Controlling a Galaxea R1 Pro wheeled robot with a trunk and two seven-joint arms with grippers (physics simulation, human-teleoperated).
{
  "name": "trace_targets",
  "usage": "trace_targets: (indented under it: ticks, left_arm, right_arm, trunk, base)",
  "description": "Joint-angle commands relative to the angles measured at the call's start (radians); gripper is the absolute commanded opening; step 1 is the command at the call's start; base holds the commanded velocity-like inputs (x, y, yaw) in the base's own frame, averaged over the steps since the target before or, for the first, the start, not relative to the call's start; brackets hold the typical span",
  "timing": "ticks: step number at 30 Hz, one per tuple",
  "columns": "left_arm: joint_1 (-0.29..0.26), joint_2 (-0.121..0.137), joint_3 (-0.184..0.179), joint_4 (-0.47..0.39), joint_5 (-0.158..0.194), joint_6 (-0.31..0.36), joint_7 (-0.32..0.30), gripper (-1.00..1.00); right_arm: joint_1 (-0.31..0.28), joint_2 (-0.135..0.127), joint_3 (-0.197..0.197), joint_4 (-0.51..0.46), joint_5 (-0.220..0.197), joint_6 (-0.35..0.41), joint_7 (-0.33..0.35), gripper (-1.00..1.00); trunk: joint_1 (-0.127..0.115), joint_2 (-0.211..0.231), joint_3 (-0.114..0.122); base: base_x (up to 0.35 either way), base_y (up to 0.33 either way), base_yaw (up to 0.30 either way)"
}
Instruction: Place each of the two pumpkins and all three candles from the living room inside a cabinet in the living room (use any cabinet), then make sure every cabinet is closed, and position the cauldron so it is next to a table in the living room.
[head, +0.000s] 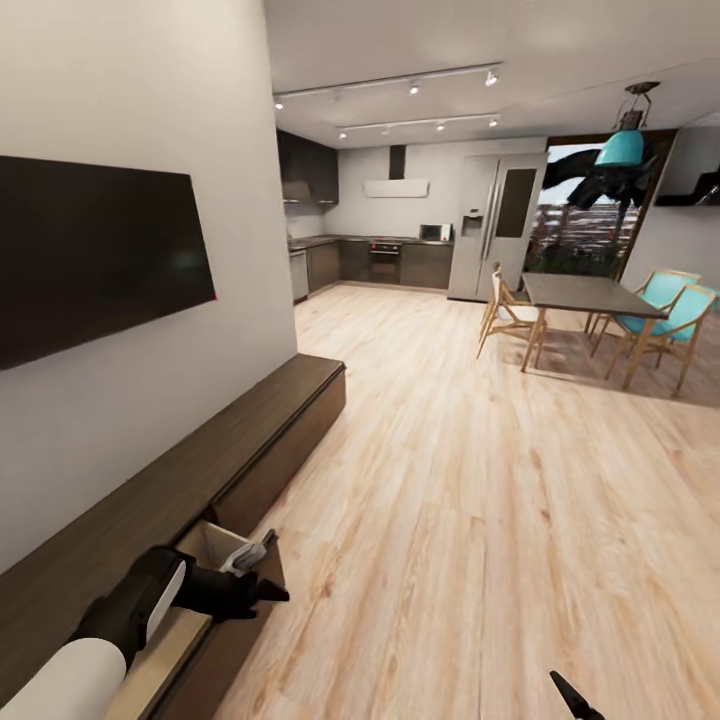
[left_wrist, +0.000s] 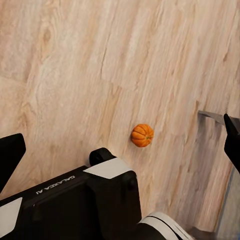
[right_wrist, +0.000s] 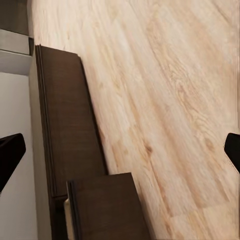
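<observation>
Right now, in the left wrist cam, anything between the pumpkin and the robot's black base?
Nothing. In the left wrist view the pumpkin sits alone on the wood floor, with only bare planks between it and the robot's black base.

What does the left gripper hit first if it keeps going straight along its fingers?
Probably bare wood floor: in the left wrist view the left gripper looks down on planks, with a pumpkin lying near the centre line. Depth is unclear, so it could meet the pumpkin instead.
</observation>
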Motion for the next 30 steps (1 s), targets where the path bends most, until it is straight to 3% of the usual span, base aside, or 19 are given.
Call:
trace_targets:
  ticks: [1,30]
  left_arm:
    - [0.000,0.000,0.003,-0.001,-0.003,0.007,-0.004,1.00]
    - [0.000,0.000,0.003,-0.001,-0.003,0.007,-0.004,1.00]
  right_arm:
    - [-0.001,0.000,-0.002,0.001,-0.009,0.010,0.003,1.00]
    - [-0.001,0.000,-0.002,0.002,-0.009,0.010,0.001,1.00]
  trunk:
    - [0.000,-0.001,-0.001]
    - [0.000,-0.001,-0.001]
  base:
    - [0.000,0.000,-0.289]
    - [-0.065,0.050,-0.289]
